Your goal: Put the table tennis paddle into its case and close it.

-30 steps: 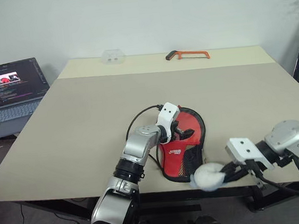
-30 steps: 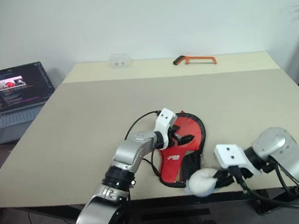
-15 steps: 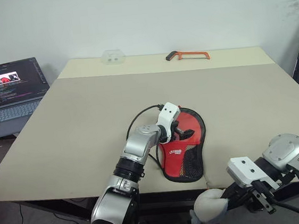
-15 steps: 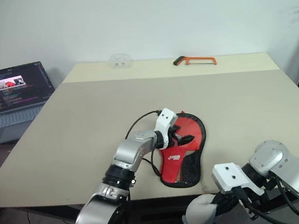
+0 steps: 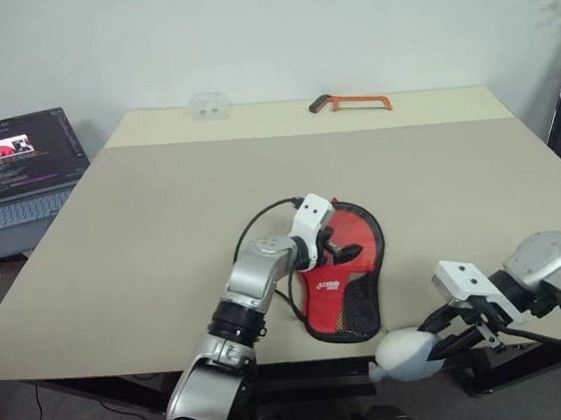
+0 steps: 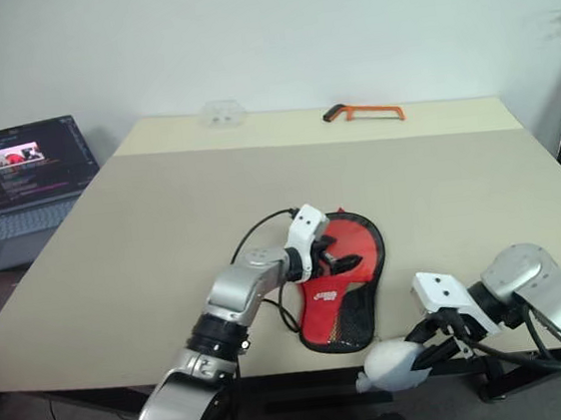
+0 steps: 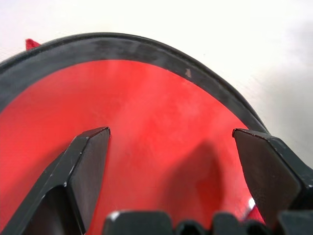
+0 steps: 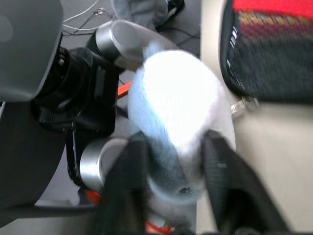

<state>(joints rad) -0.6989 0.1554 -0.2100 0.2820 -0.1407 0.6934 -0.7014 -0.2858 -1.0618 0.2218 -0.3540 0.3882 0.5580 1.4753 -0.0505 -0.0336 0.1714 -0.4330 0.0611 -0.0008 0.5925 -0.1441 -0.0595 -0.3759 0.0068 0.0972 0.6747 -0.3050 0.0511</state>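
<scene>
1. Case (image 5: 342, 274): red face with white lettering, black mesh panel at the near end, black edging all round.
2. Table (image 5: 161, 222): plain beige top, with a paler cream strip along the far edge.
3. Hacksaw (image 5: 350, 101): orange frame, black handle.
4. Laptop (image 5: 19, 182): grey body, dark screen with lines of coloured text and a small reddish picture.
5. Left gripper (image 5: 343, 251): black fingers, white housing behind.
6. Right gripper (image 5: 437, 346): black fingers, around a white, pale-blue-tinged soft object (image 5: 404, 354).
7. Small container (image 5: 209, 103): clear, colourless.
</scene>
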